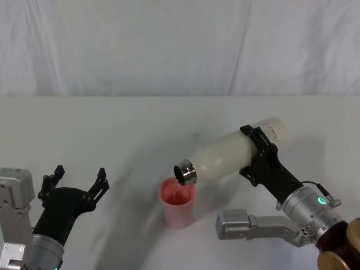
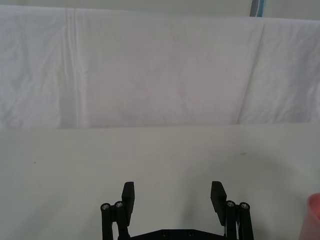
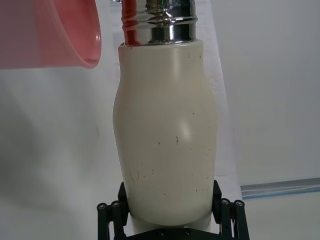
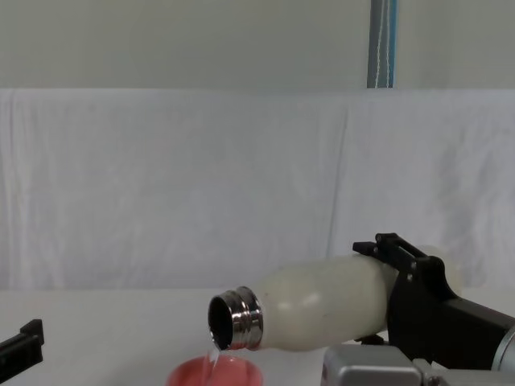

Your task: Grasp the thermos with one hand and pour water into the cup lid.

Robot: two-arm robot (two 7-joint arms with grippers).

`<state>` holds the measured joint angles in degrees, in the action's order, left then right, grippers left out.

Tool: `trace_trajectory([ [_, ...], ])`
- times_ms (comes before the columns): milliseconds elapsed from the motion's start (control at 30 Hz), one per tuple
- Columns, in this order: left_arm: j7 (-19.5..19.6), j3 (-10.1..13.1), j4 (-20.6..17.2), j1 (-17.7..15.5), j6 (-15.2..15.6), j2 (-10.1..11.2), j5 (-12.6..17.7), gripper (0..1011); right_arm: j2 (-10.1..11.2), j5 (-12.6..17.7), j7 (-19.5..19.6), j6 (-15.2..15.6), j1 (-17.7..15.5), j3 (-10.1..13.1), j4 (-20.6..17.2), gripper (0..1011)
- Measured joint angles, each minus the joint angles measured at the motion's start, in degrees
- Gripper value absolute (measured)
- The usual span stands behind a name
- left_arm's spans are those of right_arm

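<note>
Both right hand (image 1: pixel 257 154) fingers clamp the tilted thermos (image 1: pixel 236 153) above the cup lid (image 1: pixel 179 201); left hand (image 1: pixel 72 181) fingers spread.

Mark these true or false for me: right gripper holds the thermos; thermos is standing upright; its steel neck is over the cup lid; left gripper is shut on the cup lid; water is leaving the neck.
1. The right gripper holds the thermos. True.
2. The thermos stands upright. False: it is tipped nearly level, neck lowest.
3. Its steel neck is over the cup lid. True.
4. The left gripper is shut on the cup lid. False: it is open, apart from the cup lid, holding nothing.
5. Water is leaving the neck. True: the chest view shows a thin stream.
</note>
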<state>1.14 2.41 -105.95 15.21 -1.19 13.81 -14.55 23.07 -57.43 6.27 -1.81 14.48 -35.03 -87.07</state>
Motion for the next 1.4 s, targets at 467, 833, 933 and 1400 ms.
trace_trajectory([
  [467,0.0,0.0,0.0,0.0,0.0,0.0,0.0,1001,0.0,0.1,0.0,-0.1,0.3,0.1,0.0,951],
  [833,0.0,0.0,0.0,0.0,0.0,0.0,0.0,1001,0.0,0.2,-0.2,-0.1,0.4,0.1,0.1,951],
  [933,0.0,0.0,0.0,0.0,0.0,0.0,0.0,1001,-0.1,0.3,-0.2,-0.1,0.4,0.1,0.2,951],
  [1400,0.0,0.0,0.0,0.0,0.0,0.0,0.0,1001,-0.2,0.3,-0.1,-0.1,0.1,0.0,0.4,950],
])
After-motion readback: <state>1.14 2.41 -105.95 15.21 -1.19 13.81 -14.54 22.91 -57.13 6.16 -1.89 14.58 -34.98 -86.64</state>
